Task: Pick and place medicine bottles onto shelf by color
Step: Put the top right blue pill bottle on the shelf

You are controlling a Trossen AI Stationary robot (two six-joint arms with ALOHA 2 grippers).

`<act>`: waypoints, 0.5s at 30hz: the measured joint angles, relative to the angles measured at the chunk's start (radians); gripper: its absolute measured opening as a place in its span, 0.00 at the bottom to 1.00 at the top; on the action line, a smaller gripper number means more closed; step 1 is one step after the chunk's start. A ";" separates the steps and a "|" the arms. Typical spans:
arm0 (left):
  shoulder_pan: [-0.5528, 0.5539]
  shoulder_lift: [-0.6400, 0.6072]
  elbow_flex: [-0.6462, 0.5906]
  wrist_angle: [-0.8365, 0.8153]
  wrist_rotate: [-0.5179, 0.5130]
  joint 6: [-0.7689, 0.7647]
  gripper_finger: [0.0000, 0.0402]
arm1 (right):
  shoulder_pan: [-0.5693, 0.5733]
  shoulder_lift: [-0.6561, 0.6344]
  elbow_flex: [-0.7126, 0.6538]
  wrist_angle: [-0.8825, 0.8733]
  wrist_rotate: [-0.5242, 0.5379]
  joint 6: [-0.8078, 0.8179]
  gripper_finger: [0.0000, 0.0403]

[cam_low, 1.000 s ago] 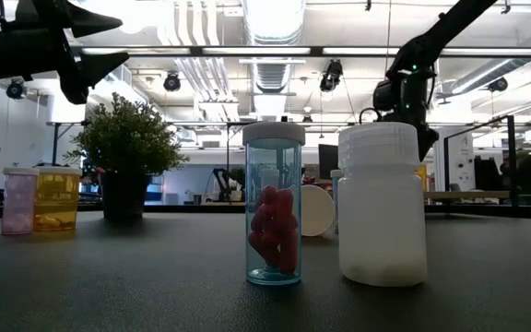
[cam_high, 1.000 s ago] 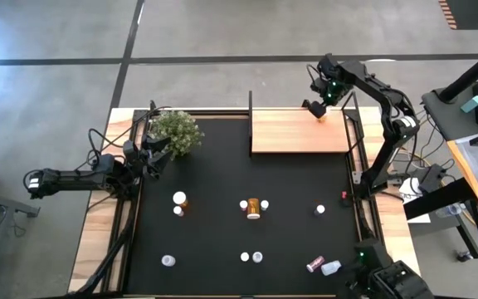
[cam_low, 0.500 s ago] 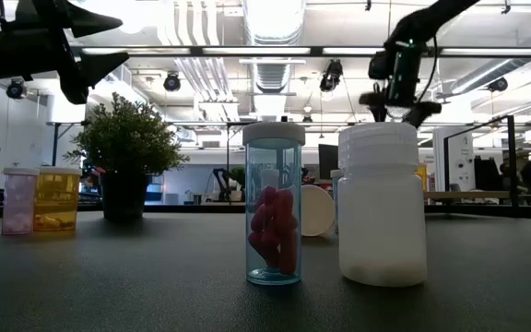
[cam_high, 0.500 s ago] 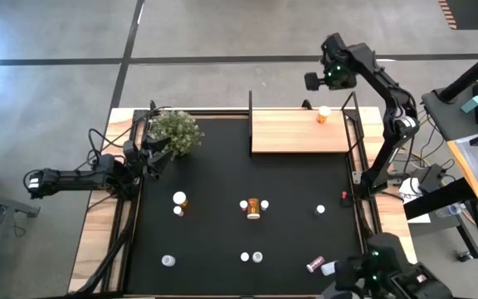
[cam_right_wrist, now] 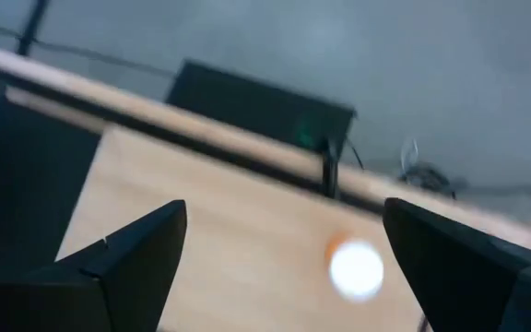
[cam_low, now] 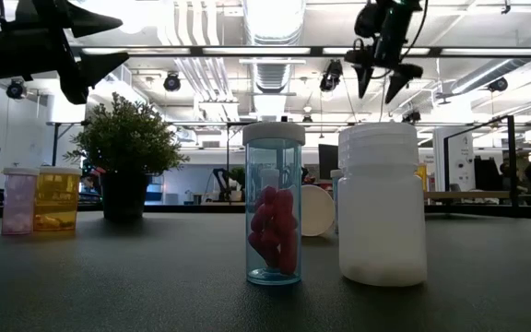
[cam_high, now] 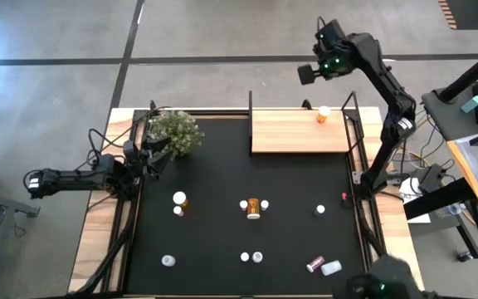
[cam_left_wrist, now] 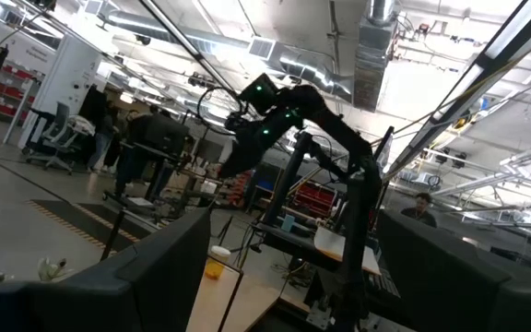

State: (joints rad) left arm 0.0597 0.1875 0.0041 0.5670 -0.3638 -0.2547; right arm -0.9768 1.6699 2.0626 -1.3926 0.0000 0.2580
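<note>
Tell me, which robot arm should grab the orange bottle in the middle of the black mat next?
Probably the left. Its open hand waits by the plant, nearer the orange bottle. The right hand, open and empty, is up behind the shelf, farther away.

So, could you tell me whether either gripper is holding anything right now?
Nothing is held. The right gripper hangs open above the shelf; the left gripper waits open by the plant.

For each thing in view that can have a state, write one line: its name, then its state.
Right gripper: open, empty, raised above the shelf's far edge.
Left gripper: open, empty, beside the plant.
Orange bottle: upright on the shelf.
Pink bottle: lying on the table.
</note>
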 joint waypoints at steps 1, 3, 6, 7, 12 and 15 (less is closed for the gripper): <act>0.000 0.000 0.000 0.000 0.000 0.000 0.73 | 0.018 0.000 0.012 -0.043 0.015 0.039 0.89; 0.000 0.000 0.000 0.000 0.000 0.000 0.73 | 0.062 0.000 0.033 -0.135 0.040 0.126 0.89; 0.000 0.000 0.000 0.000 0.000 0.000 0.73 | 0.143 -0.004 0.043 -0.179 0.079 0.236 0.89; 0.000 0.000 0.000 0.000 0.000 0.000 0.73 | 0.170 -0.008 0.041 -0.168 0.095 0.237 0.89; 0.000 0.000 0.000 0.000 0.000 0.000 0.73 | 0.297 -0.017 0.044 -0.182 0.125 0.247 0.89; 0.000 0.000 0.000 0.000 0.000 0.000 0.73 | 0.366 -0.024 0.040 -0.179 0.133 0.252 0.89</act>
State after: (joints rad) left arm 0.0595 0.1875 0.0043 0.5667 -0.3640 -0.2548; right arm -0.6105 1.6455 2.1021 -1.5713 0.1331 0.5102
